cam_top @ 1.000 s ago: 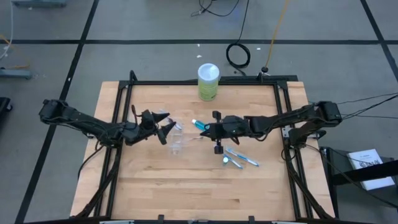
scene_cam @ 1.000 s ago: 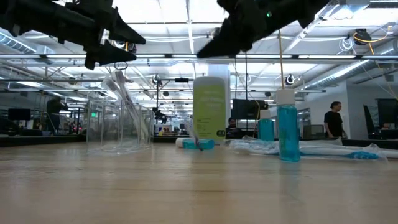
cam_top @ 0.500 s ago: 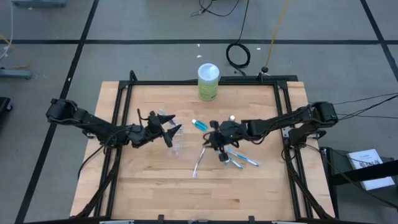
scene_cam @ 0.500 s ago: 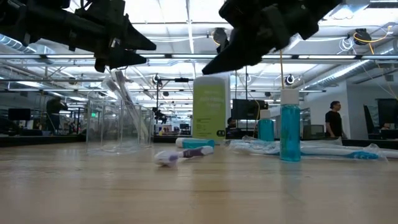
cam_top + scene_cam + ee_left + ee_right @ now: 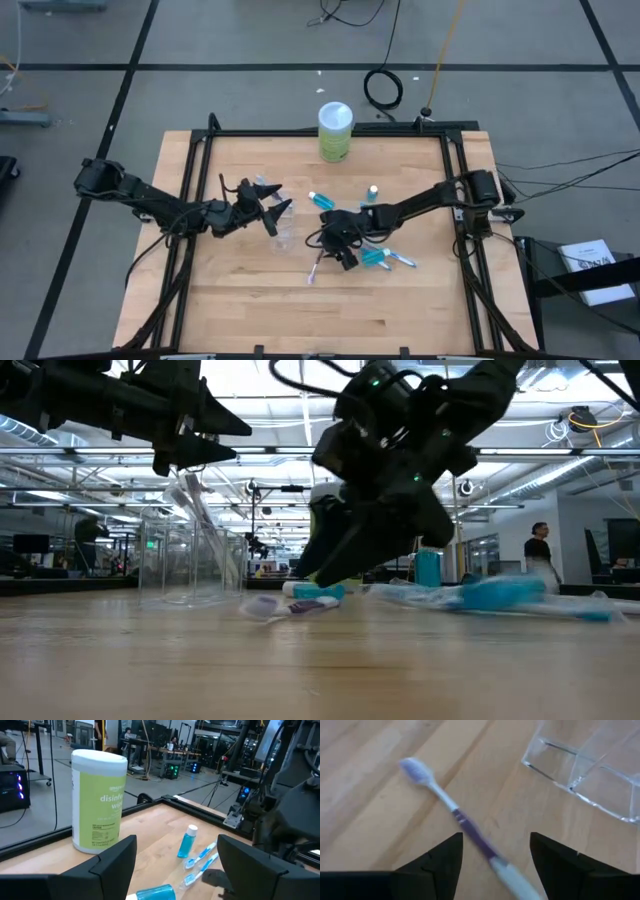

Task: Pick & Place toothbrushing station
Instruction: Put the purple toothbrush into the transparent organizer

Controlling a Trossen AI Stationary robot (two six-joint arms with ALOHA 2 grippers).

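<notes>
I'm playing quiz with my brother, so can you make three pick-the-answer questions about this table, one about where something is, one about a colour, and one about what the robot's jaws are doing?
1. Where does the green canister stand?
A. at the table's far edge
B. in the clear holder
C. beside the right gripper

2. What colour is the handle of the toothbrush under the right gripper?
A. red
B. purple and white
C. black

3. How are the right gripper's jaws?
A. shut on the toothbrush
B. shut on a tube
C. open above the toothbrush

Answers: 1 A, the high view shows it by the back rail. 2 B, the right wrist view shows it. 3 C, the toothbrush lies on the wood between the spread jaws.
</notes>
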